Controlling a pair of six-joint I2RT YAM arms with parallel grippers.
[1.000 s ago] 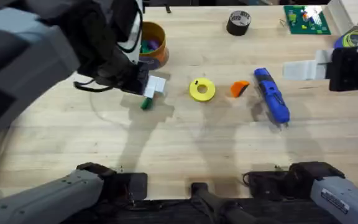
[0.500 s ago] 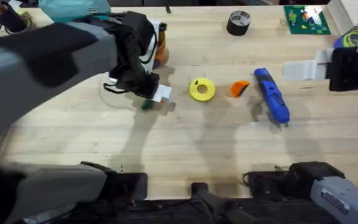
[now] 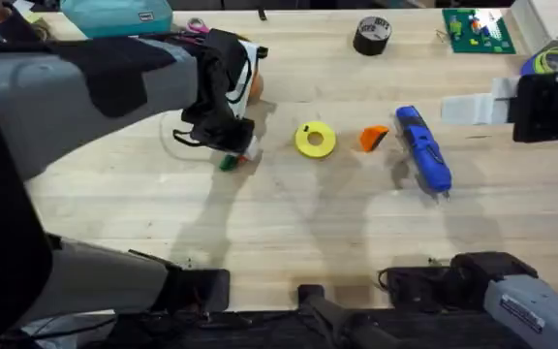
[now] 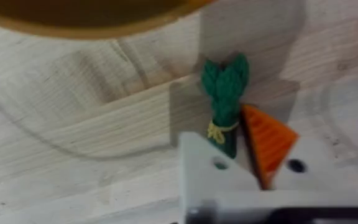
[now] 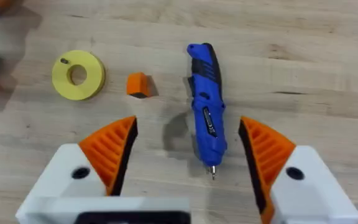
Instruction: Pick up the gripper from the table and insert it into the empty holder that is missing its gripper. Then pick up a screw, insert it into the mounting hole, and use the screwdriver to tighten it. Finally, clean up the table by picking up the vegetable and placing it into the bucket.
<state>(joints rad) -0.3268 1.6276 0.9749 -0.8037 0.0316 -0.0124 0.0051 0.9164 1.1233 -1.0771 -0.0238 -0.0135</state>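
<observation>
While the left gripper [image 4: 244,158] sits low over the green vegetable [image 4: 226,99], that toy lies on the table just beside the bucket [image 4: 92,15], between one bare white holder and one orange-padded finger [image 4: 267,140]; the jaws look slightly apart and hold nothing. Centring on the tied stem before closing seems wise, since the missing pad may let it slip. The right gripper [image 5: 188,155] hovers wide open and empty near the blue screwdriver [image 5: 205,109], with the loose orange gripper [image 5: 138,84] beside a yellow disc [image 5: 78,74].
</observation>
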